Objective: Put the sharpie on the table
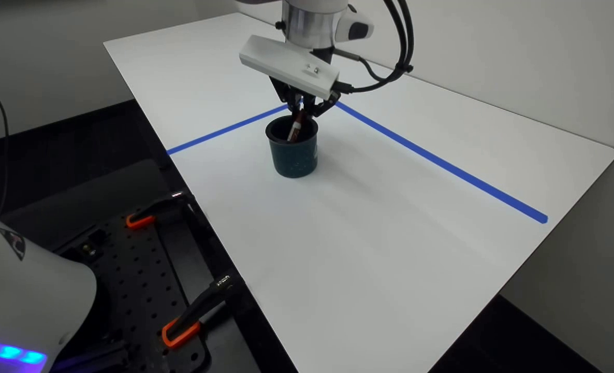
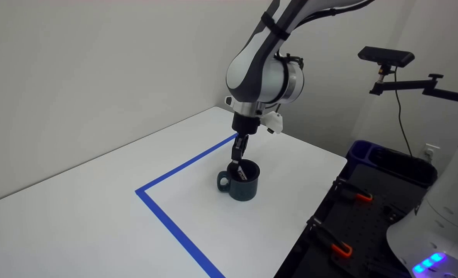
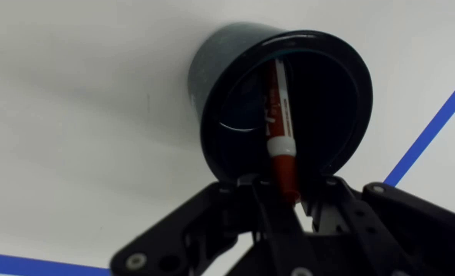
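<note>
A: Position of the sharpie [image 3: 280, 126]?

B: Leaning inside the cup [image 1: 294, 160], red cap [image 3: 284, 170] uppermost. Cup stands upright on the desk [image 1: 390, 290], within the angle of the blue tape strips [image 1: 441, 162], nearer the edge by the black bench [image 1: 141, 269] than the edge along the wall [image 2: 97, 77].

A: Pincer [image 3: 297, 187] state?

B: Cannot tell. In the wrist view its tips stand close about the cap, but contact on both sides is not shown. Possible hold, unconfirmed. Step as judged: extraction; laying down not done.

A: Failure modes, with causes?

B: Four, all estimates.
(1) Sharpie slips, or cap pulls off and barrel drops back; cause: a hold on the cap alone.
(2) Cup dragged or tipped; cause: sideways travel before the lower end clears the rim [image 3: 365, 96].
(3) Tips knock the rim; cause: they sit close to it, contact unreadable.
(4) Sharpie rolls off the bench-side edge; cause: round barrel, let go too high or too near that edge. Setting down towards the wall-side edge should leave more margin.

A: Counts?

B: One sharpie. One cup, one handle [image 2: 219, 183], the latter clear in an exterior view. One pincer on one arm [image 2: 244, 71]. One desk. Two tape strips. Two orange-tipped clamps [image 1: 199, 308] at the bench, in both exterior views. One camera-like unit [image 2: 386, 56] on a jointed bracket [image 2: 406, 85], off the desk.
</note>
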